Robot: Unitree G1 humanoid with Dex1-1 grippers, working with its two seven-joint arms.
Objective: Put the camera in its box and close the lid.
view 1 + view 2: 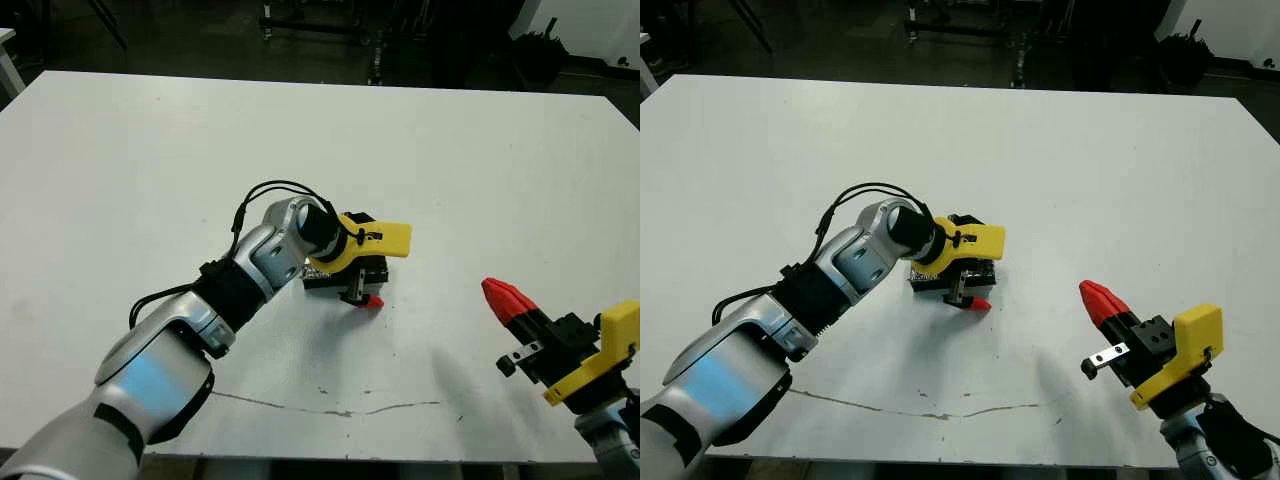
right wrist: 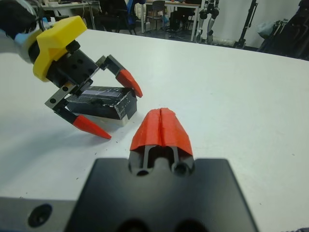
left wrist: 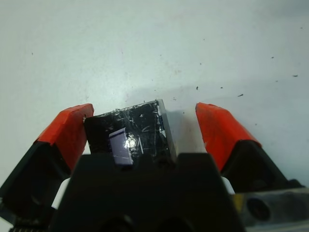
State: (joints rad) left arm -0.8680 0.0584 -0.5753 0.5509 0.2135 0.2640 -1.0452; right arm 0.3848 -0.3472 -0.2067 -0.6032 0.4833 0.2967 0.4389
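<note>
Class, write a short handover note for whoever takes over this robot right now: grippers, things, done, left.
Left gripper: open, fingers on either side of the box, not clamped.
Right gripper: shut, empty, off to the right above the table.
The glossy lid lies on top of the box; the camera is not visible, presumably inside.
Left: check the lid is seated, then back the left arm away.

Closed box [image 2: 101, 102], glossy black lid [image 3: 133, 130] on top.
</note>
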